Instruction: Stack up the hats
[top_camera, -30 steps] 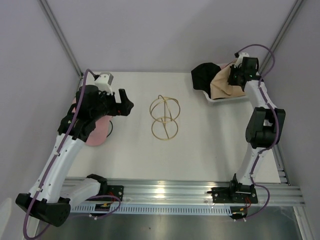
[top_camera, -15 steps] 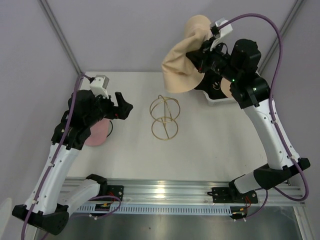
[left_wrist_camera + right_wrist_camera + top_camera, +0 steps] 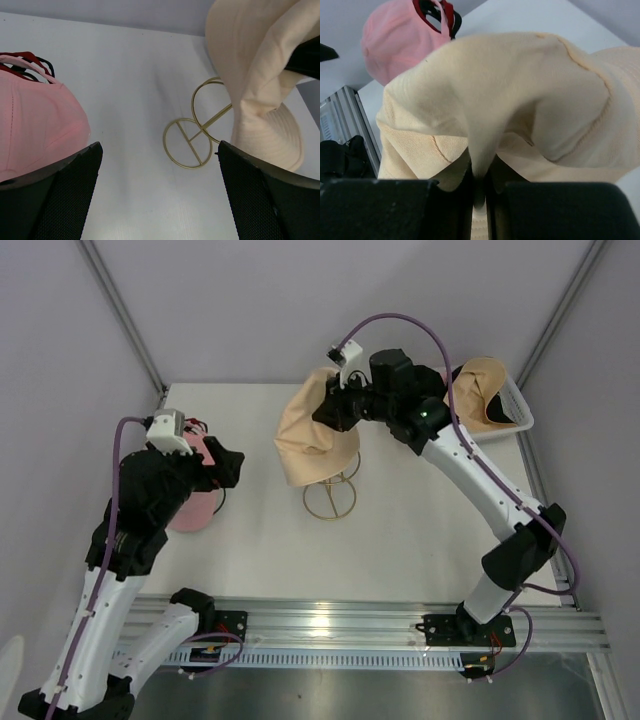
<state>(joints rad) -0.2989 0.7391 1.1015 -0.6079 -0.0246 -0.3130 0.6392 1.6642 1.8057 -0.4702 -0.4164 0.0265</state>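
White tabletop (image 3: 420, 540) carried a gold wire stand (image 3: 330, 502); over it, the right gripper (image 3: 330, 412) pinched a fold of the tan bucket hat (image 3: 308, 440). Left of the stand, the left gripper (image 3: 228, 462) gaped wide over a pink baseball cap (image 3: 192, 512).

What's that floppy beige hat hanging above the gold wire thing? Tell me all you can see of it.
It is a tan bucket hat of soft, finely ribbed cloth with a stitched brim. It hangs crumpled, one fold pinched in the right gripper, over the top of the gold wire stand, covering part of its upper ring. Whether it rests on the wire cannot be told.
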